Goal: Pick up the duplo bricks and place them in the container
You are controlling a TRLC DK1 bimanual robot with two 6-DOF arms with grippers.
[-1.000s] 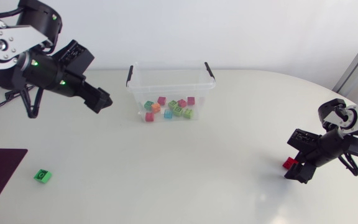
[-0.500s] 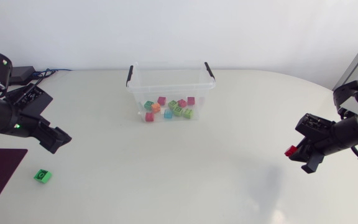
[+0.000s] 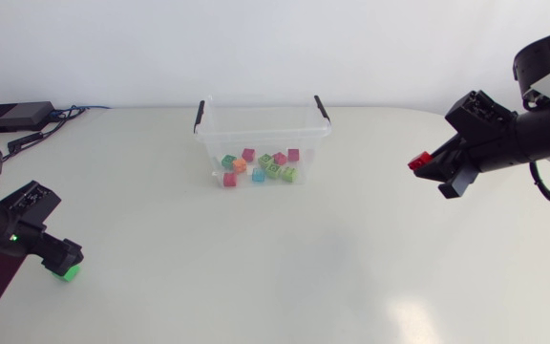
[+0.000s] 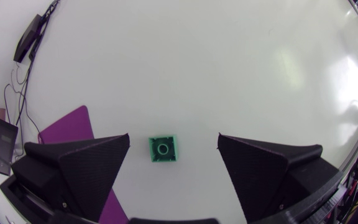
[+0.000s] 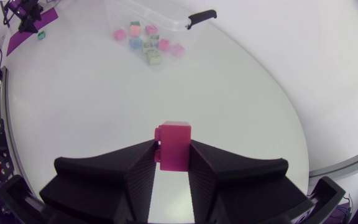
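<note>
My right gripper (image 3: 432,168) points toward the container (image 3: 214,143), clamped on a red brick (image 3: 418,161) — left gripper (image 3: 63,260) aims straight down, spread wide astride the green brick (image 4: 164,149).

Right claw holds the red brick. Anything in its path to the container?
Nothing visible. Only bare table lies between the red brick in the right claw and the container, whose top is open.

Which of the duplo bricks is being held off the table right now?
The red brick, clamped in the right arm's jaws. The green brick lies loose between the left arm's open jaws; the rest sit in the container.
</note>
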